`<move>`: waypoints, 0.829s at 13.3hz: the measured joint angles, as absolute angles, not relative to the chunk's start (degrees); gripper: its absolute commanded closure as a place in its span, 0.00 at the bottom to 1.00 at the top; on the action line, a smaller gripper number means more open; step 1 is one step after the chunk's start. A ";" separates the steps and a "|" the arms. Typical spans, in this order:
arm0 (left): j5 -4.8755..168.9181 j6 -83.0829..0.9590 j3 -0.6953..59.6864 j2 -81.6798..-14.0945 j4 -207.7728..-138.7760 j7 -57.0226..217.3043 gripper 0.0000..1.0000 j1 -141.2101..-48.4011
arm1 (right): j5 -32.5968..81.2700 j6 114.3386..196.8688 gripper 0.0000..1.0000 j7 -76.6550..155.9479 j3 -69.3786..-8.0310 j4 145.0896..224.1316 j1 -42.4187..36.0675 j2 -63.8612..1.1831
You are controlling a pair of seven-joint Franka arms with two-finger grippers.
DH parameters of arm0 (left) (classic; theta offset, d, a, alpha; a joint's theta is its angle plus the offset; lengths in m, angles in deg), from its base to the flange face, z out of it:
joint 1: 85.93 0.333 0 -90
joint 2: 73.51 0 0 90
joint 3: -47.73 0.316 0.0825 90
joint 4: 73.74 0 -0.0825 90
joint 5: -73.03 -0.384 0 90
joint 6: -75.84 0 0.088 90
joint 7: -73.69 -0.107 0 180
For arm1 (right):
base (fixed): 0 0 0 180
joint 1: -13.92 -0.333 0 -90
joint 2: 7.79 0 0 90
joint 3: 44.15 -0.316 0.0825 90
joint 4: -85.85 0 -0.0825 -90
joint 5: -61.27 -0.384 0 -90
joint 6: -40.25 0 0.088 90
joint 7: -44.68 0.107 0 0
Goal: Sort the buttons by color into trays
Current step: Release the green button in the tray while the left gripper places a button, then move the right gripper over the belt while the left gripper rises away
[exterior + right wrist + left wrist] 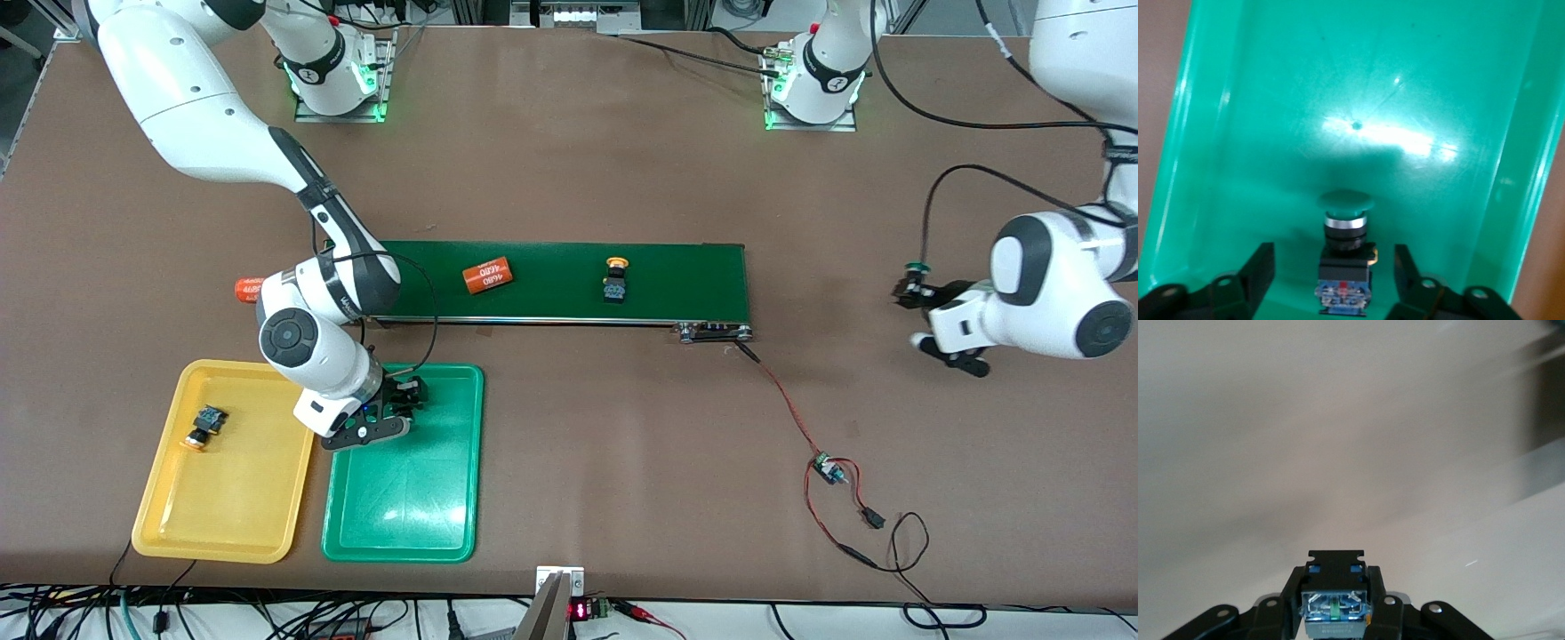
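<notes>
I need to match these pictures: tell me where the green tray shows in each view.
Front view: the green tray lies beside the yellow tray, nearer the camera than the belt.
Left wrist view: not in it.
Right wrist view: it fills the picture.
Shared landmark: the right pincer, open over the tray's belt-side end, around a green button.

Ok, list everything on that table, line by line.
Yellow-capped push-button switches: two; one in the yellow tray, one on the belt.
Green-capped push-button switches: two; one in the green tray, one in the left gripper.
Shallow plastic trays: two, yellow, green, side by side.
Long belt: one, dark green.
Orange cylinders: two; one on belt, one at its right-arm end.
Wired circuit board: one, on table.
Right gripper: open, astride switch.
Left gripper: shut, over table.
</notes>
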State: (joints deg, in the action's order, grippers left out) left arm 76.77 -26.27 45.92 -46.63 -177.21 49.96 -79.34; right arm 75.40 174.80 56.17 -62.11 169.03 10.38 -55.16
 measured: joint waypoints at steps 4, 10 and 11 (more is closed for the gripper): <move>83.89 -25.89 35.46 -46.51 -177.21 67.73 0.87 -81.73 | 74.19 167.67 0.09 61.11 -62.24 168.47 9.84 -51.35; 98.14 -29.62 34.64 -43.44 -177.35 69.81 0.81 -87.07 | 68.65 153.95 0.09 65.21 -62.63 169.74 8.79 -40.51; 98.14 -30.40 34.64 -42.93 -177.45 69.83 0.54 -87.72 | 67.95 151.40 0.09 65.40 -62.62 170.33 8.80 -38.22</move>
